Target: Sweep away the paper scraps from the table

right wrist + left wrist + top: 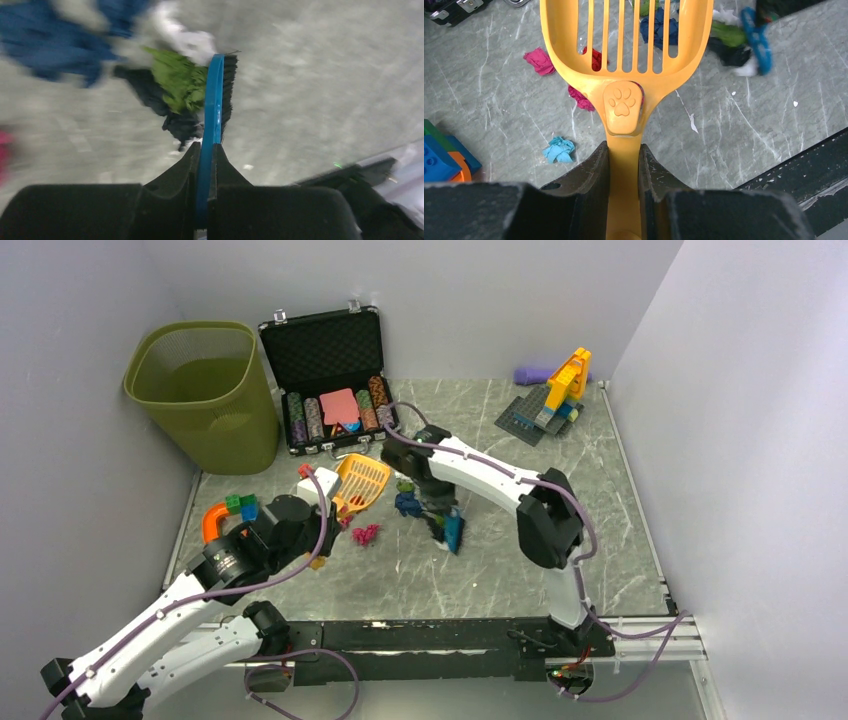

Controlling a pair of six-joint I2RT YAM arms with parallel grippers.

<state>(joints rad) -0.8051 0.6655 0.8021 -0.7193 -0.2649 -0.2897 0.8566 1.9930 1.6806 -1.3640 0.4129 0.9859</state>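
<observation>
My left gripper (624, 150) is shut on the handle of an orange slotted scoop (626, 45), also in the top view (362, 483), held high over the table (520, 540). My right gripper (206, 147) is shut on a blue brush (216, 95) with black bristles, in the top view (454, 532), its bristles facing away from green (177, 85) and black (172, 120) paper scraps. Dark blue scraps (55, 40) lie left of it. Pink scraps (540, 61) (365, 534) and a light blue scrap (558, 149) lie near the scoop.
A green mesh bin (203, 392) stands at the back left. An open black case of poker chips (335, 380) is behind the scoop. Toy bricks (240, 506) lie by the left arm; a brick model (556, 395) stands at the back right.
</observation>
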